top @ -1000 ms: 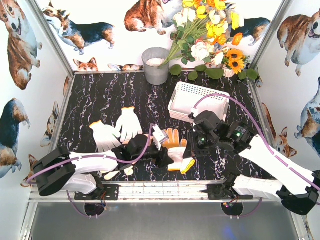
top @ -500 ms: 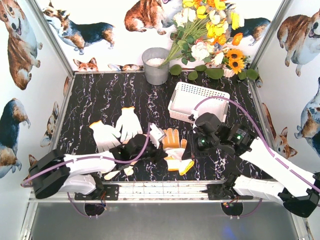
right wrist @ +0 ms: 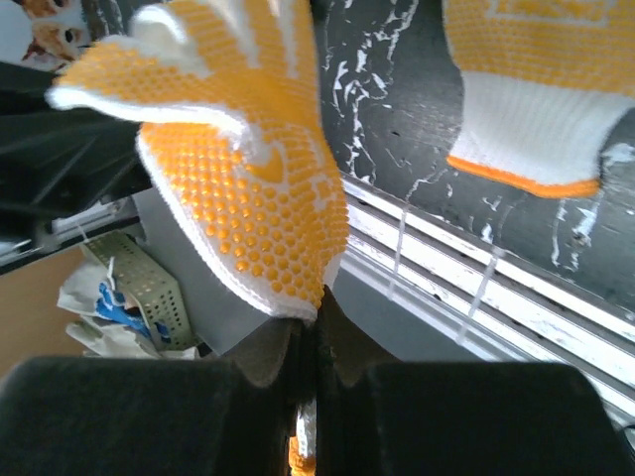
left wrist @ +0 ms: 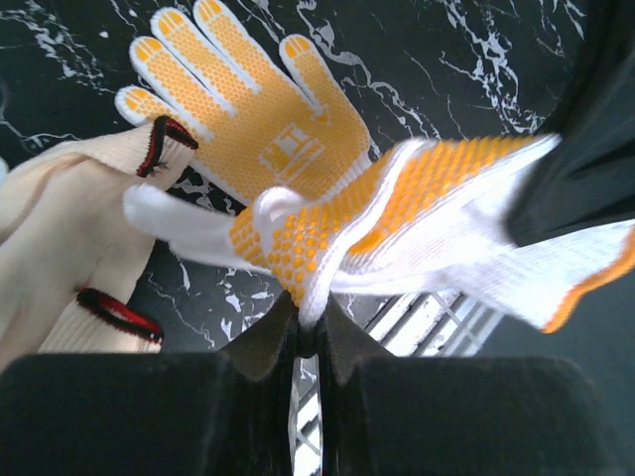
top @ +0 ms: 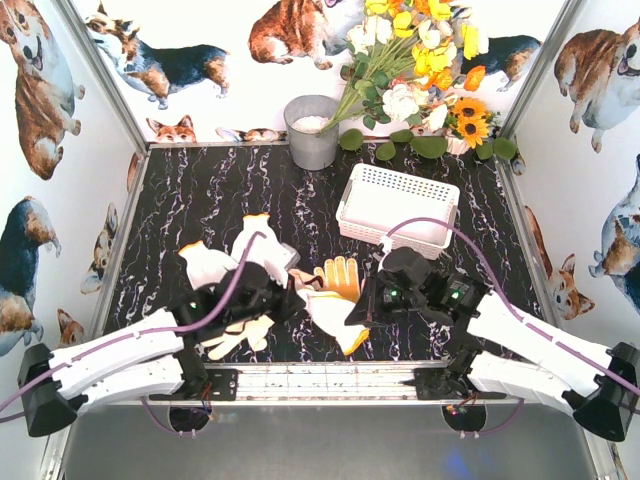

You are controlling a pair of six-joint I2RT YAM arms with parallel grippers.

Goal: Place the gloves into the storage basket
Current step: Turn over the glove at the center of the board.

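My left fingers (left wrist: 260,347) are pressed together on a fold of the dotted glove (left wrist: 397,223), pinching its white knit edge just below the yellow-orange palm dots. My right fingers (right wrist: 347,355) are closed too, nipping the lower edge of that same glove, whose dotted palm rises above them in the right wrist view. From overhead the glove is stretched between the two arms, lifted off the counter (top: 200,190) near its front edge. Just behind it a second glove (top: 342,274) lies flat, orange palm up, fingers pointing away from me. In the left wrist view two cream gloves (left wrist: 50,238) with dark red-and-black cuff trim lie beside that flat one. Farther left, overhead, I see more white gloves: one (top: 207,264) and another (top: 262,243) side by side, and one (top: 238,335) by the front rail. The storage basket (top: 350,205) sits well behind my right arm with no glove inside. Beyond it stand a grey bucket (top: 312,135) and a spray of flowers (top: 420,60).
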